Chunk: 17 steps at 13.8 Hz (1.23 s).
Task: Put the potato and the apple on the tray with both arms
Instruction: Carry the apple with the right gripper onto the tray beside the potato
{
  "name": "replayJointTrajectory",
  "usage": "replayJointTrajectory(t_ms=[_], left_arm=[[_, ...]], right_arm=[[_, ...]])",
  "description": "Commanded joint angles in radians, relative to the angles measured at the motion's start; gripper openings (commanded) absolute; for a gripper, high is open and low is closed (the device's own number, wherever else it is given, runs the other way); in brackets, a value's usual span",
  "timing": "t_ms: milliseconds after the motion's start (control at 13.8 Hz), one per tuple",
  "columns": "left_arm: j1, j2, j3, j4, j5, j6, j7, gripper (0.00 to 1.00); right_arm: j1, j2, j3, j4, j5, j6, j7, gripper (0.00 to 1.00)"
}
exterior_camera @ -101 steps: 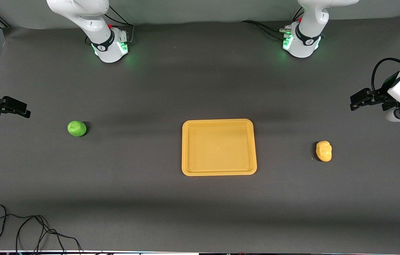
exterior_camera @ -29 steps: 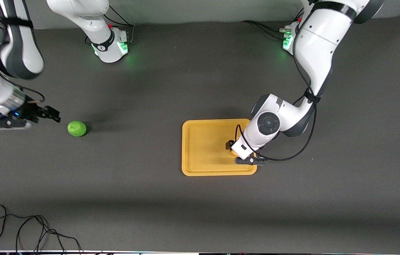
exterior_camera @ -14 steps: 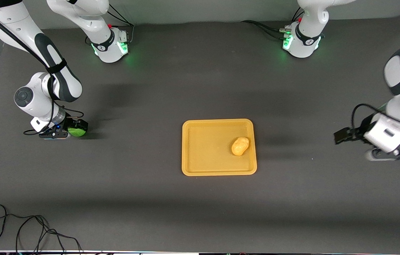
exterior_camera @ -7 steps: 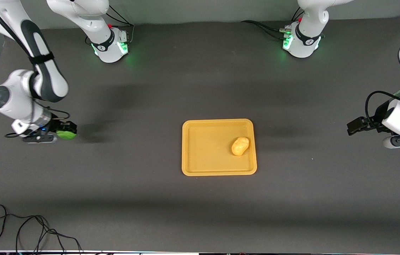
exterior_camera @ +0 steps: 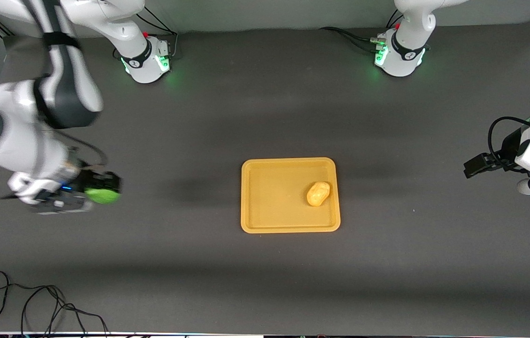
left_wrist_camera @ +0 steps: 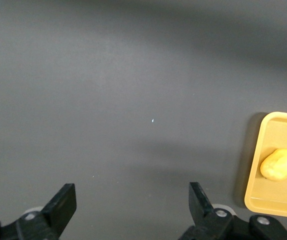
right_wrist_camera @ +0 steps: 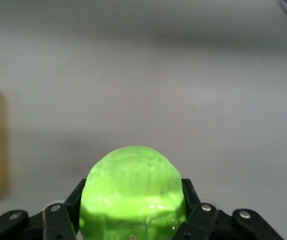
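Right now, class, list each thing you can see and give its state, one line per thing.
Potato: lying in the tray, near its rim toward the left arm's end.
Apple: gripped in the right hand, lifted off the table.
Tray: flat on the table, holding only the potato.
Right hand: shut on the apple.
Left hand: open, empty, waiting over bare table.

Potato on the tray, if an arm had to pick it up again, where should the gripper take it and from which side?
Probably from straight above, with the fingers closing across its narrow middle. The potato lies flat and slanted on the tray, close to the rim at the left arm's end, so a sideways approach would likely hit the rim. The open left gripper is nearest; the right gripper holds the apple.
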Motion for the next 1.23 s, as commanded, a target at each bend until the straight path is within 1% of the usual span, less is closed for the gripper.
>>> replayJointTrajectory(t_ms=[0, 72, 145, 217, 289, 362, 434, 507, 651, 868, 1013, 1158], left_arm=[[-0.237, -0.02, 0.242, -0.005, 0.013, -0.031, 0.003, 1.0], [-0.262, -0.023, 0.261, -0.005, 0.007, -0.032, 0.001, 1.0], [-0.262, -0.023, 0.26, -0.004, -0.002, -0.028, 0.0, 1.0], [-0.262, -0.023, 0.26, -0.004, -0.011, -0.028, 0.001, 1.0], [-0.264, -0.021, 0.26, -0.004, -0.013, -0.028, 0.003, 1.0], [-0.267, -0.021, 0.259, -0.004, -0.014, -0.028, 0.004, 1.0], [-0.27, -0.018, 0.259, -0.001, -0.014, -0.028, 0.004, 1.0], [-0.273, -0.018, 0.259, -0.001, -0.014, -0.029, 0.006, 1.0], [-0.265, -0.021, 0.259, -0.004, -0.014, -0.031, 0.056, 1.0], [-0.276, -0.023, 0.251, 0.0, -0.031, -0.031, 0.069, 1.0], [-0.281, -0.02, 0.248, -0.001, -0.036, -0.029, 0.075, 1.0], [-0.282, -0.017, 0.23, 0.001, -0.051, -0.02, 0.075, 1.0]], right_arm=[[0.171, 0.229, -0.014, 0.282, 0.006, -0.044, 0.205, 0.5], [0.217, 0.307, -0.011, 0.371, 0.009, -0.049, 0.261, 0.49], [0.26, 0.39, 0.003, 0.475, 0.004, -0.081, 0.325, 0.48], [0.293, 0.476, 0.014, 0.594, 0.004, -0.092, 0.391, 0.48], [0.323, 0.552, 0.026, 0.688, 0.004, -0.092, 0.463, 0.47], [0.34, 0.606, 0.049, 0.748, 0.001, -0.08, 0.516, 0.46], [0.348, 0.637, 0.081, 0.773, 0.0, -0.058, 0.565, 0.46], [0.368, 0.645, 0.099, 0.772, -0.002, -0.029, 0.612, 0.46], [0.414, 0.674, 0.103, 0.772, -0.002, 0.002, 0.636, 0.46], [0.452, 0.758, 0.103, 0.769, -0.002, 0.089, 0.657, 0.47], [0.457, 0.808, 0.103, 0.767, -0.005, 0.15, 0.659, 0.47], [0.457, 0.834, 0.097, 0.767, -0.01, 0.181, 0.659, 0.47]])
